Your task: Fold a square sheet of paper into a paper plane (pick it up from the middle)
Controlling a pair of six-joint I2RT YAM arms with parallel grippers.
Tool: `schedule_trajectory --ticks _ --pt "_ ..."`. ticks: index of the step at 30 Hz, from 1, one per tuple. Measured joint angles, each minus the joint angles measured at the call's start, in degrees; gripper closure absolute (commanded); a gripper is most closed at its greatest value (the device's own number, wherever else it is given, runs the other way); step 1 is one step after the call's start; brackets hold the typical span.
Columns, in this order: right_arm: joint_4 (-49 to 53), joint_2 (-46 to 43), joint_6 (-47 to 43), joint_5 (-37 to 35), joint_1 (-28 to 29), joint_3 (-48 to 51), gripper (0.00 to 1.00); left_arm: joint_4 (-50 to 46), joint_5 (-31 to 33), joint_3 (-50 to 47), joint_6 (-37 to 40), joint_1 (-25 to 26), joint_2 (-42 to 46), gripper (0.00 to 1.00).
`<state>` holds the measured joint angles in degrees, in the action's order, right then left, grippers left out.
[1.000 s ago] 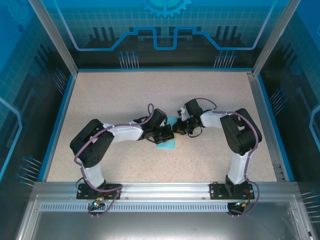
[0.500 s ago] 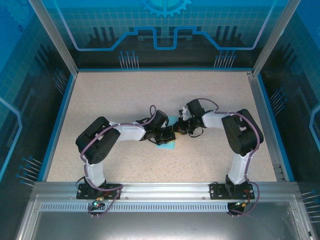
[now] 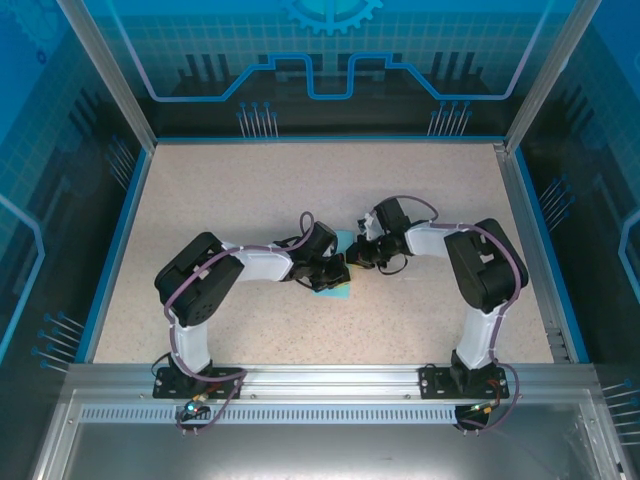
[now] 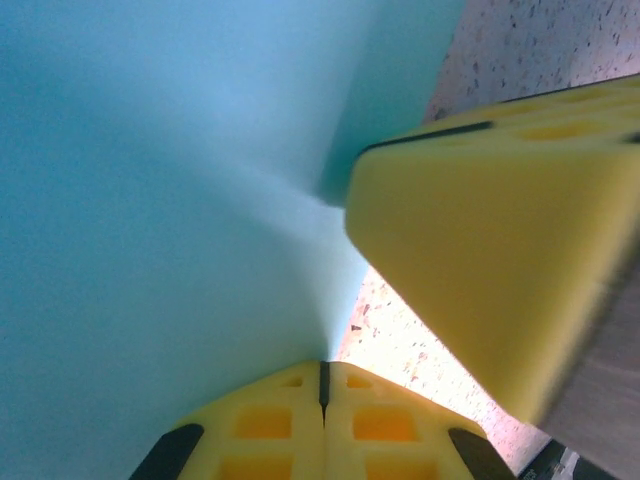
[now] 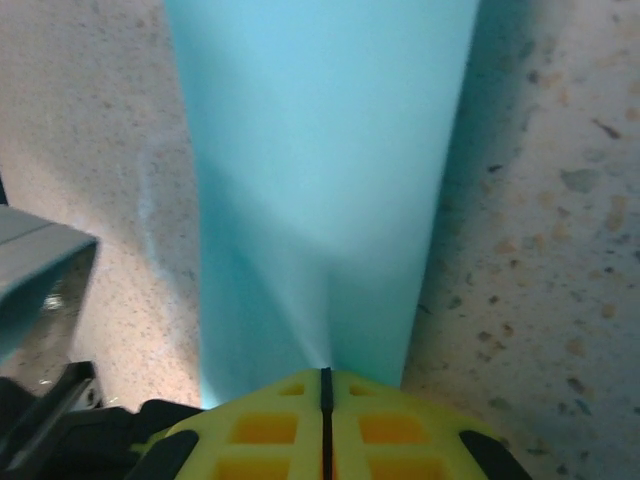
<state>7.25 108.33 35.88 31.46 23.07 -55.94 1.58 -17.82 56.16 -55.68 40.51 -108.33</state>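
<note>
Cyan square sheet of paper [image 3: 335, 287] lies near the middle of the speckled table [image 3: 200, 200], mostly covered by the two arms that meet over it from either side. From overhead, the left gripper [image 3: 330, 272] sits on the sheet's left part and the right gripper [image 3: 358, 258] just beside it, at the sheet's far right edge. A small cyan corner pokes out on the near side, and another sliver shows beyond the wrists. From this height I cannot tell how the jaws stand.

Left wrist view: the left gripper [image 4: 322, 375] has its two yellow pads pressed together, with only a thin dark seam between them. The square sheet of paper [image 4: 150, 200] rises close to the lens and pinches down into that seam, so it is clamped there. A yellow finger [image 4: 480, 270] of the other arm looms on the right, just beside the paper's edge. Speckled table [image 4: 520, 50] shows behind it.

Right wrist view: the right gripper [image 5: 322, 385] is likewise closed, pads together. The square sheet of paper [image 5: 320, 150] runs away from them as a lifted, tapering band that narrows into the seam, nipped between the tips. Table [image 5: 550, 250] lies on both sides. A grey, blurred part [image 5: 40, 270] sits at the left edge; I cannot tell what it is.
</note>
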Motion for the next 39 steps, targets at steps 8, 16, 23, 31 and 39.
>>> schedule_trajectory --ticks 8,16,23,31,39 --pt "2.56 1.66 -0.17 0.0 -0.24 -1.99 0.92 -0.81 0.2 0.26 0.15 0.0 0.0 1.0" --pt "4.81 3.15 -0.13 -0.55 -0.63 -4.76 0.92 -0.94 0.59 0.28 0.13 0.0 0.0 1.0" --pt "6.51 5.73 -0.17 -0.98 -2.49 -9.01 0.92 -0.85 0.9 0.28 0.11 0.0 0.02 1.0" --pt "7.78 9.44 -0.17 -1.22 -5.05 -14.53 0.92 -0.61 1.55 0.26 0.11 -0.04 0.02 1.0" --pt "8.57 11.19 -0.59 -6.16 -6.84 -19.82 0.92 -0.66 1.53 0.28 0.11 -0.04 0.02 1.0"
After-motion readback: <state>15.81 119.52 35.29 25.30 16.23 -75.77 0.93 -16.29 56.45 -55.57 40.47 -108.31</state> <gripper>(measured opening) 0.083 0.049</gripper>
